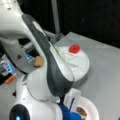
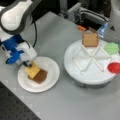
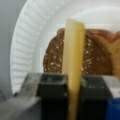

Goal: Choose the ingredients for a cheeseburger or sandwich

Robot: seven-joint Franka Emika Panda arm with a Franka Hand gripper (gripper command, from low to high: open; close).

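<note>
Jaws of gripper (image 3: pixel 73 92) clamped edge-on around yellow square cheese slice (image 3: pixel 73 57), over round dark-brown patty (image 3: pixel 75 56) on white paper plate (image 3: pixel 22 50). Only in a front view: tan square bread slice (image 2: pixel 90 40) in white divided tray (image 2: pixel 75 53).

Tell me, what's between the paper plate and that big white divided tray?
Only bare grey table shows between the paper plate and the divided tray in a front view. The gripper, over the plate, grips the cheese slice.

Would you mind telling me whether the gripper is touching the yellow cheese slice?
Touching. In the wrist view the gripper has its two dark fingers pressed against both faces of the cheese slice, held edge-on above the patty.
</note>
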